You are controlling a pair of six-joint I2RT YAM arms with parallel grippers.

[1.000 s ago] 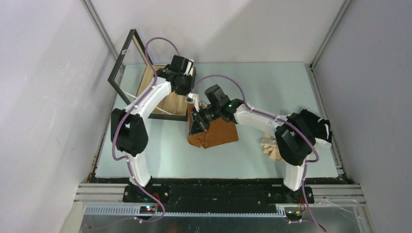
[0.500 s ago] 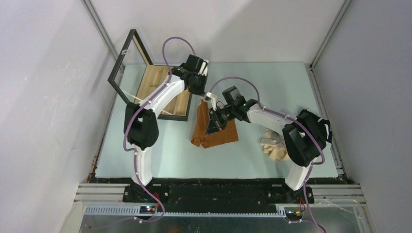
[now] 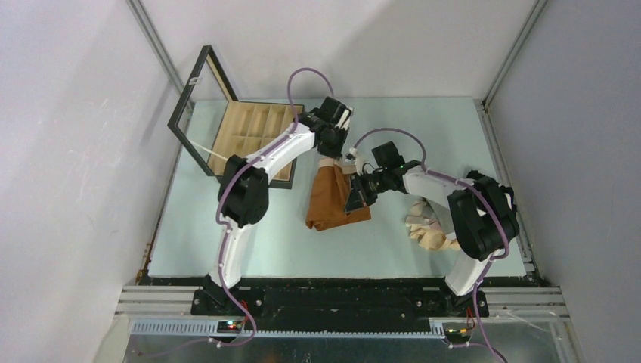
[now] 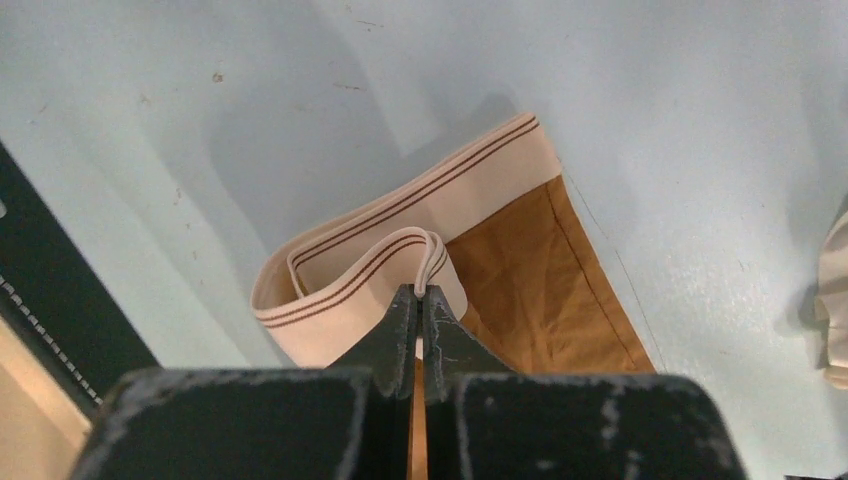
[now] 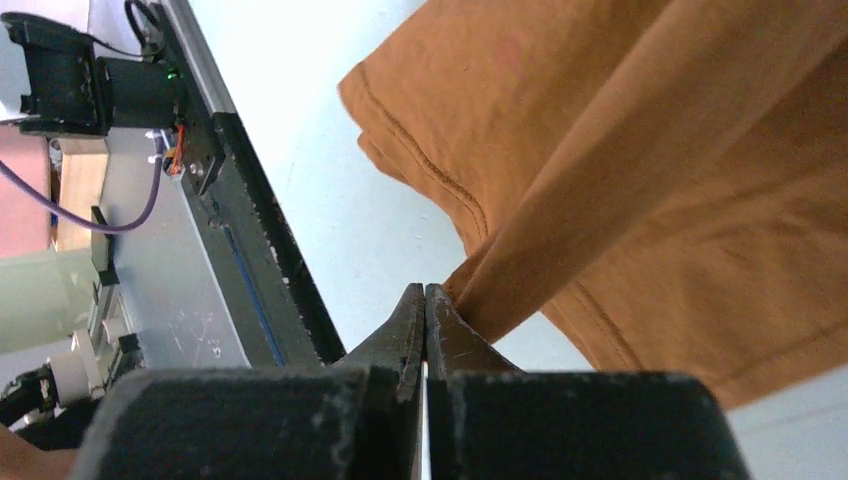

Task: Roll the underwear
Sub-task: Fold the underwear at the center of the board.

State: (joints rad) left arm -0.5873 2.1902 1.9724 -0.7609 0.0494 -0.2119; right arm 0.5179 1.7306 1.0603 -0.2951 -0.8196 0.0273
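The rust-brown cloth underwear [image 3: 332, 204] lies in the middle of the pale blue table [image 3: 249, 234], between the two arms. Its long axis runs roughly from the far side towards the near edge. The cream striped waistband [image 4: 450, 190] is the far end and the leg hems are the near end.

The left tool [image 3: 327, 153] sits at that far end, pinched tight on a raised loop of the waistband, so the band folds over on itself beneath it. The right tool [image 5: 425, 292] comes in from the right at about mid-length, its tips closed on a ridge of the brown cloth pulled up off the table. The garment thus lies straight towards the near edge from the left tool, and to the left of the right tool.

A roll would most likely run along that far-to-near axis. The left arm holds the end where it could start, and the right arm holds the side that has to be laid flat first. From above the left half of the cloth appears doubled over, though the arms hide part of it.

A crumpled beige cloth garment [image 3: 427, 227] waits near the right arm's base, well apart from the brown one. The black-framed wooden box with compartments [image 3: 249, 128] stands open at the far left, beside the left arm
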